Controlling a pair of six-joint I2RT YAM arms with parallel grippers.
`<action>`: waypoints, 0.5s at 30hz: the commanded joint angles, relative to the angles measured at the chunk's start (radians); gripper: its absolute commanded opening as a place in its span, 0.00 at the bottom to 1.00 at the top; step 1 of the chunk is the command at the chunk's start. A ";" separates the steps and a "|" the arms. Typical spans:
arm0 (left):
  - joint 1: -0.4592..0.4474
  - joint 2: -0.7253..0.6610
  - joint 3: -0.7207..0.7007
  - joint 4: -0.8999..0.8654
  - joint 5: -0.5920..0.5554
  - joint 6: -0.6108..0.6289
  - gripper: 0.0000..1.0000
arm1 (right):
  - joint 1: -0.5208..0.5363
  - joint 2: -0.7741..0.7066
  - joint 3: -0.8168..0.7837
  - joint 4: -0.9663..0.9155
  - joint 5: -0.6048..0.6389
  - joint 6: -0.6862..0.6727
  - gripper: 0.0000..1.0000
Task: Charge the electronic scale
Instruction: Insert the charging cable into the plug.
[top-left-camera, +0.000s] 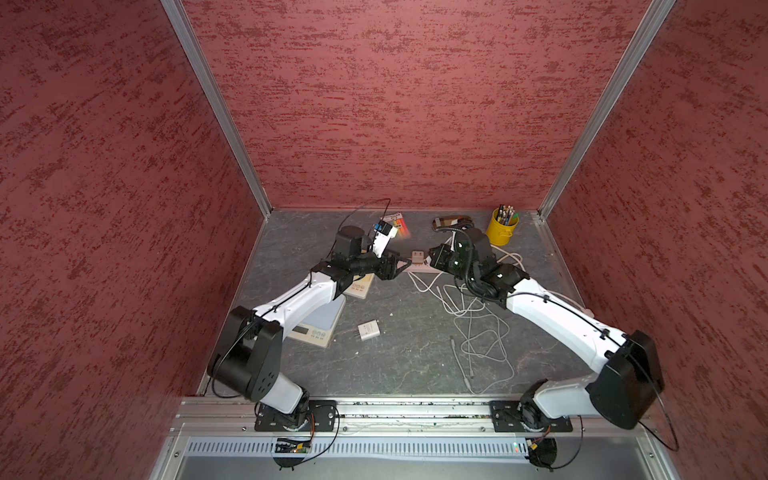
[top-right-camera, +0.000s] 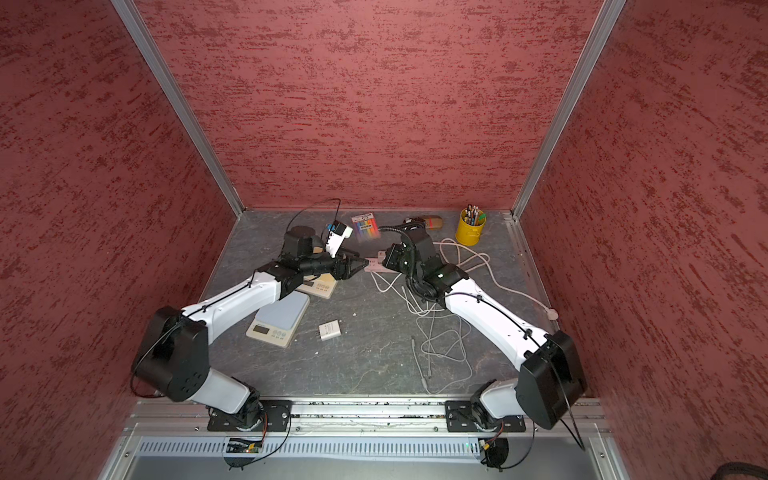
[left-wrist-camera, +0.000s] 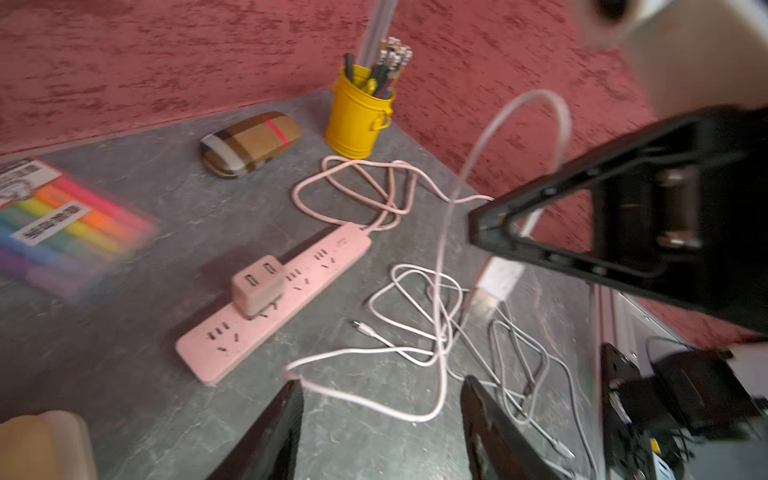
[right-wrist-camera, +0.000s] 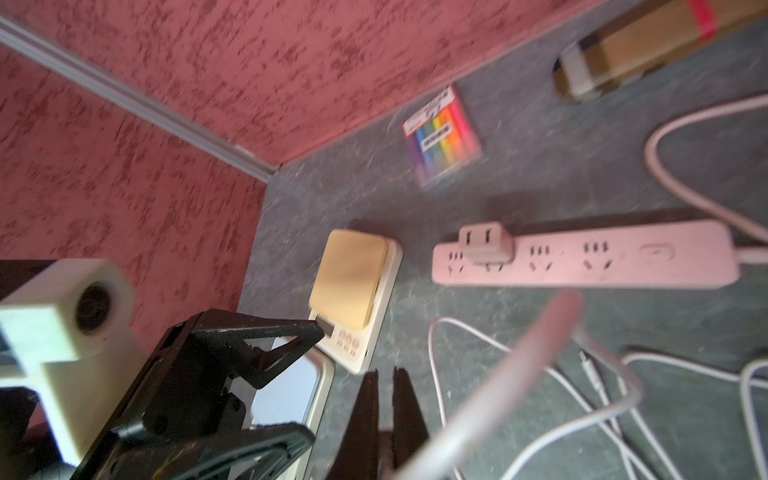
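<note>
Left gripper (left-wrist-camera: 380, 384) open and empty, tips just short of one end of the pink power strip (left-wrist-camera: 324, 266). Right gripper (right-wrist-camera: 387, 374) closed on a pale cable (right-wrist-camera: 532, 340) just behind its USB plug (left-wrist-camera: 496, 278), near the strip and facing the left gripper. Between them a pink adapter (left-wrist-camera: 257, 286) sits on the strip, seated flush. Small scale (right-wrist-camera: 353, 282) under the left wrist. Large scale (top-right-camera: 278, 320) nearer the base under that forearm. White charger (top-left-camera: 368, 330) lies loose on the near side of both grippers. Beyond them: marker pack (top-right-camera: 365, 227), glasses case (left-wrist-camera: 249, 143), yellow pen pot (left-wrist-camera: 357, 120).
</note>
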 joint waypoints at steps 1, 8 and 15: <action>0.012 0.121 0.080 -0.089 -0.077 -0.126 0.60 | 0.000 0.090 0.039 -0.009 0.206 -0.076 0.00; 0.024 0.348 0.240 -0.089 -0.097 -0.290 0.54 | -0.001 0.278 0.116 0.099 0.250 -0.231 0.00; 0.031 0.460 0.312 -0.030 -0.096 -0.381 0.49 | -0.050 0.419 0.162 0.214 0.125 -0.270 0.00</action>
